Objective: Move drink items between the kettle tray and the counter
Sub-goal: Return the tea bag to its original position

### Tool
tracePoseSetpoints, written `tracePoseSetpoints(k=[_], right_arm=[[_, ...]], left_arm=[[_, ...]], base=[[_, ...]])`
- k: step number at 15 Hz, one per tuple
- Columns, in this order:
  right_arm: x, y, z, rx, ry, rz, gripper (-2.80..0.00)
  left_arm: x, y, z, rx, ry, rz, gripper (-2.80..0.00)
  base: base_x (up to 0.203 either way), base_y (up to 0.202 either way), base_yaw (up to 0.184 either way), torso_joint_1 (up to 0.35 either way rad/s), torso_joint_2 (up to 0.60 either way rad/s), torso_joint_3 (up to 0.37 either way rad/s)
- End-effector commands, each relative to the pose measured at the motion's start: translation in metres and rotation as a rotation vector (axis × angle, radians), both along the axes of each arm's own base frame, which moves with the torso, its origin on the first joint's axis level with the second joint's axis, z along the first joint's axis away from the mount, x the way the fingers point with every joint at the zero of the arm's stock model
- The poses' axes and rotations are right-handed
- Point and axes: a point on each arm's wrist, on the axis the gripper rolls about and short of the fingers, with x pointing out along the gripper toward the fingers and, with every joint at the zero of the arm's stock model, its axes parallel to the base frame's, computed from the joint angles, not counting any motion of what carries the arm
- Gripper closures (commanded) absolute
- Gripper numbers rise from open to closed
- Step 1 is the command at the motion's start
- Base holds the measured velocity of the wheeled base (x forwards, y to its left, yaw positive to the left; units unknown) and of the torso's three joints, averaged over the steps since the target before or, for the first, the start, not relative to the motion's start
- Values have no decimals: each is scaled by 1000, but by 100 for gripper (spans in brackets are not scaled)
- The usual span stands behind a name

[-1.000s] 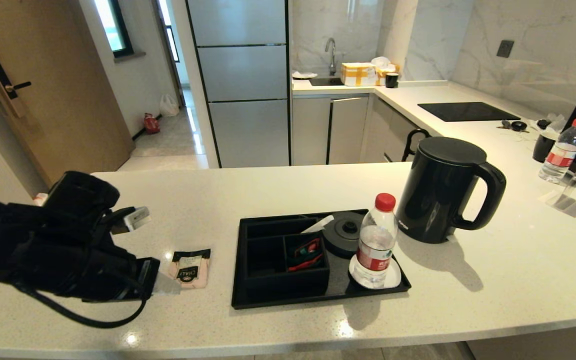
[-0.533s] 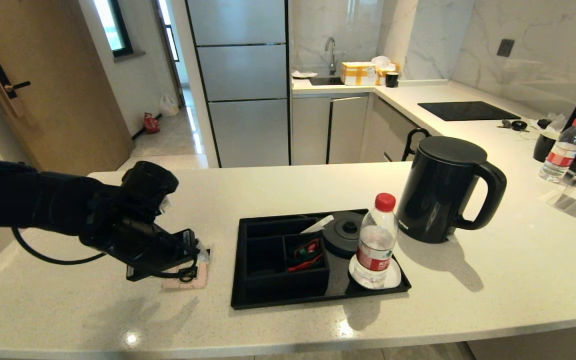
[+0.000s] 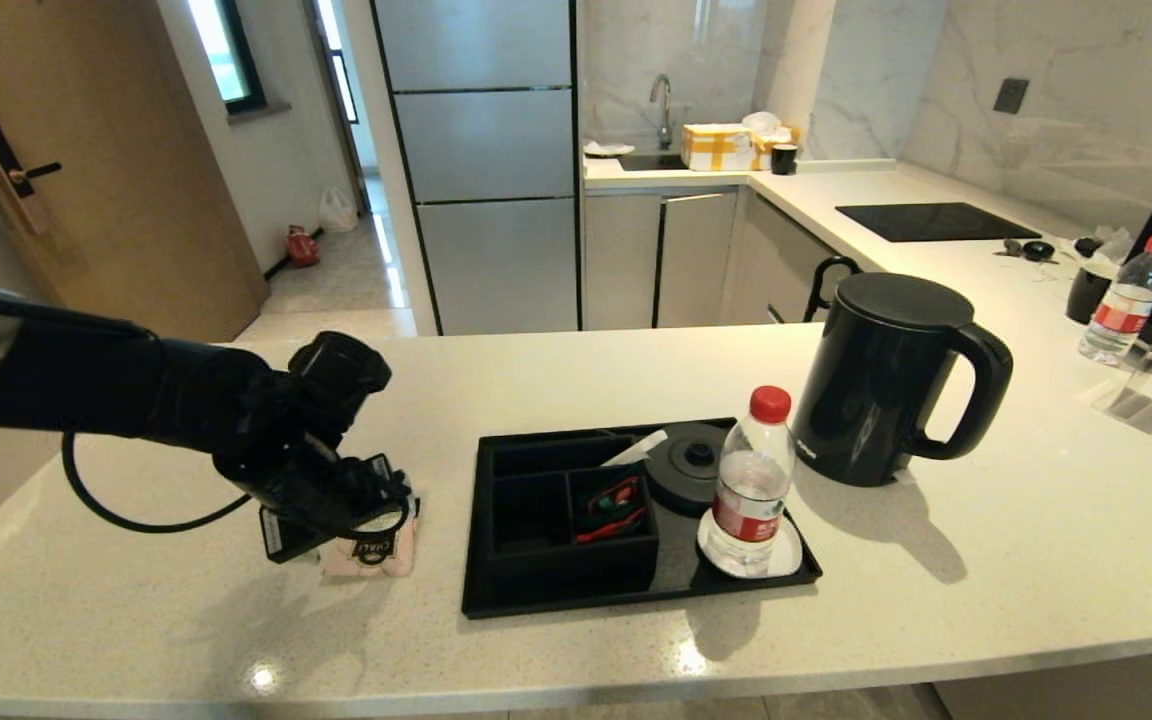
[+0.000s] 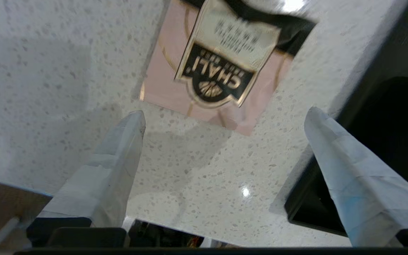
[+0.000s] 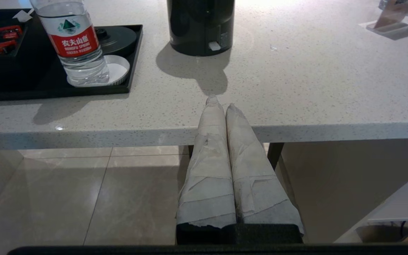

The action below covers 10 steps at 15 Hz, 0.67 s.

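The pale pink sachet (image 3: 376,552) with a black band lies flat on the counter (image 3: 986,590), just left of the black kettle tray (image 3: 576,602). My left gripper (image 3: 361,510) hovers over it, pointing down. In the left wrist view the sachet (image 4: 218,67) lies just beyond the open left gripper (image 4: 224,113), with nothing between the fingers. The black kettle (image 3: 881,380) stands on the counter right of the tray, off its round base (image 3: 691,462). My right gripper (image 5: 221,101) is shut and empty, parked at the counter's front edge.
A water bottle (image 3: 754,480) with a red cap stands on the tray's white coaster (image 3: 784,560). Red packets (image 3: 611,505) fill one tray compartment. Another bottle (image 3: 1121,300) and a black cup (image 3: 1086,292) stand at the far right. The tray's corner (image 4: 384,106) is close to one left finger.
My left arm has swung right from the counter's left end and come down over the sachet, now partly covering it in the head view. Kettle, tray and bottle have not moved.
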Motion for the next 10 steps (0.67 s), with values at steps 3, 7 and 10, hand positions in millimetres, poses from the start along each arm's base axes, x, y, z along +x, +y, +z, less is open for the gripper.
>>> tracePoseSetpoints(k=[3,7,10], right_arm=[[0,0,0,0,1,1,0],[0,0,0,0,1,1,0],[0,0,0,0,1,1,0]], left_arm=[[14,-10,-23,22,102,10,-280],[20,-13,-26,2,135,59,-280],[21,-13,-23,-20,141,107,-280]], base=[[0,0,0,0,0,0],[0,0,0,0,0,0],[0,0,0,0,0,0]])
